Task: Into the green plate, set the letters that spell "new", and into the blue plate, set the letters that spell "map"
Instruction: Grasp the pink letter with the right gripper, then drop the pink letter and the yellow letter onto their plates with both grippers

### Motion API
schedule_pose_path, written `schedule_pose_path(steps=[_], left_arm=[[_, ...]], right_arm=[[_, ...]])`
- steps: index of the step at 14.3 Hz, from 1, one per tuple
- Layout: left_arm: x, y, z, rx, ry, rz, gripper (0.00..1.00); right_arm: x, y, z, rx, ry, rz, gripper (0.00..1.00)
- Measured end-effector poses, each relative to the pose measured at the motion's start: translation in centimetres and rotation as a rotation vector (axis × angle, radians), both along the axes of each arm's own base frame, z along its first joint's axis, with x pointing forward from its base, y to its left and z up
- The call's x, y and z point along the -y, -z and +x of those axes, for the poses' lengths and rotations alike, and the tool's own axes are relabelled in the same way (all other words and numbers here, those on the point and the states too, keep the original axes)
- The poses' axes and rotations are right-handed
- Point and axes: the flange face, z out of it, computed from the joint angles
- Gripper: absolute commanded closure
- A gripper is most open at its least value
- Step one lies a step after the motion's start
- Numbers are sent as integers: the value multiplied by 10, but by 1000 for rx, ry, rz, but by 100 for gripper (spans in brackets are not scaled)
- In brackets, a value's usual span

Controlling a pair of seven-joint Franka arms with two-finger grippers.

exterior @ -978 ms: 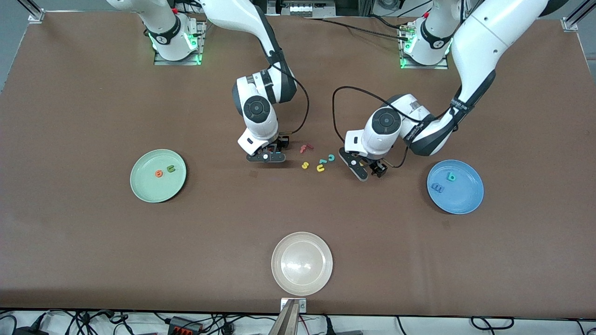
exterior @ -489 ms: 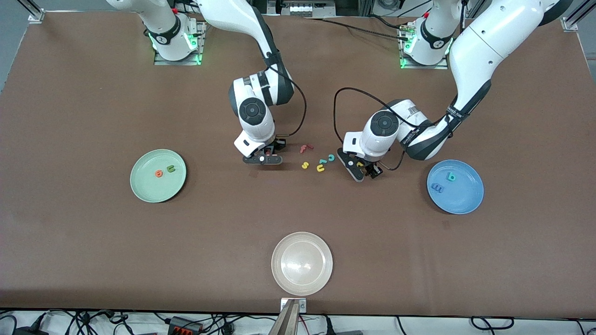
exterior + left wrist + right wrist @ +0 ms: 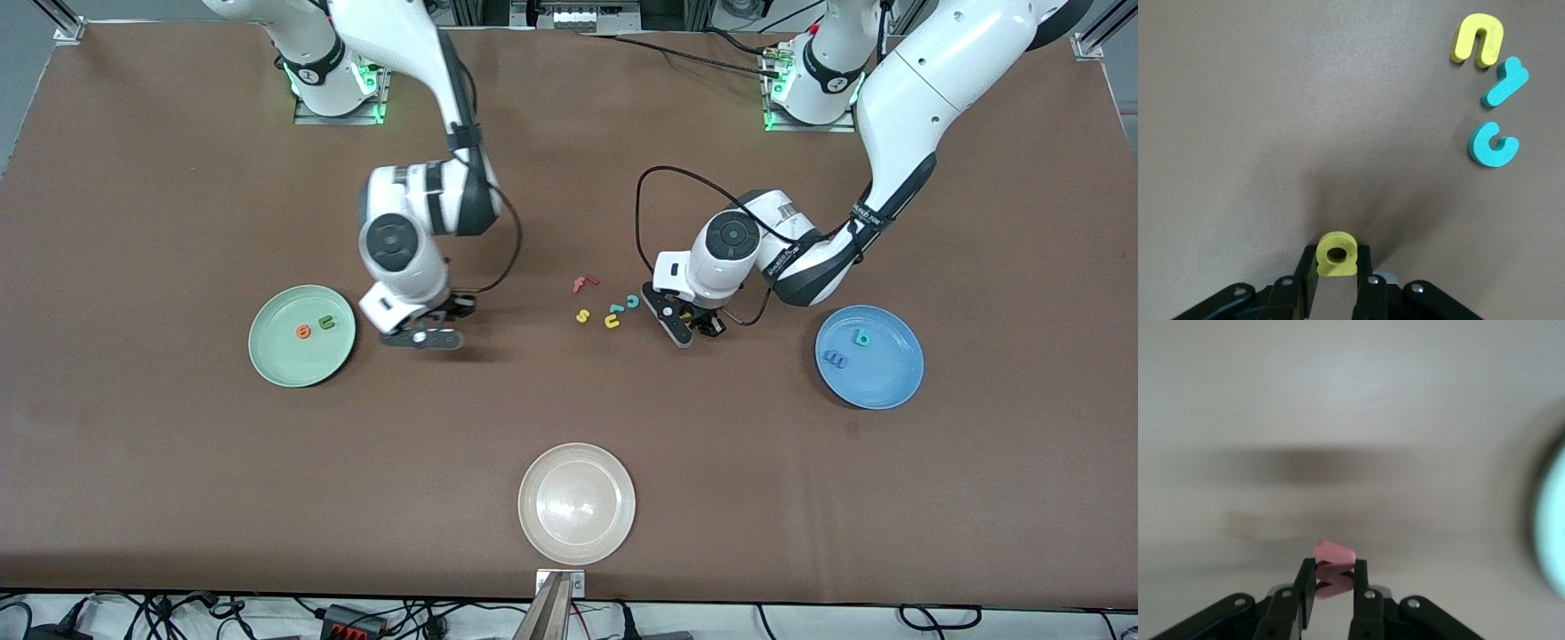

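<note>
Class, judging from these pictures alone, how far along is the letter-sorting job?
Done: orange e and green n lie in the green plate; blue m and teal b in the blue plate. In hand: the right hand grips the pink w, the left hand the yellow p. Left: dropping both and sorting the letters still in the middle.

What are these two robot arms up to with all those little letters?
They are sorting foam letters into plates. The right pincer holds the pink w beside the green plate, which already has the orange e and green n. The left pincer is shut on the yellow p near the leftover letters in the middle. The blue plate has the blue m and teal b. A cream plate sits unused.
</note>
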Motion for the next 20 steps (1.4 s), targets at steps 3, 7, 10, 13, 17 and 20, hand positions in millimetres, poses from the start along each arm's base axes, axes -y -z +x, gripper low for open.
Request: schedule_pose_path(steps=[3, 7, 10, 13, 17, 20], left_arm=[[-15, -11, 11, -11, -37, 70, 93], [-84, -61, 48, 9, -189, 218, 92], [-166, -83, 72, 6, -327, 272, 92], [-227, -81, 83, -10, -429, 273, 89], [-265, -57, 90, -48, -491, 251, 72], [-280, -42, 96, -60, -516, 241, 0]], right_arm=[[94, -10, 24, -80, -8, 14, 93], [205, 8, 30, -150, -26, 54, 93], [255, 17, 28, -170, -57, 74, 93], [275, 26, 28, -173, -65, 89, 92], [271, 52, 34, -133, -84, 78, 92], [277, 65, 34, -129, -78, 79, 89]])
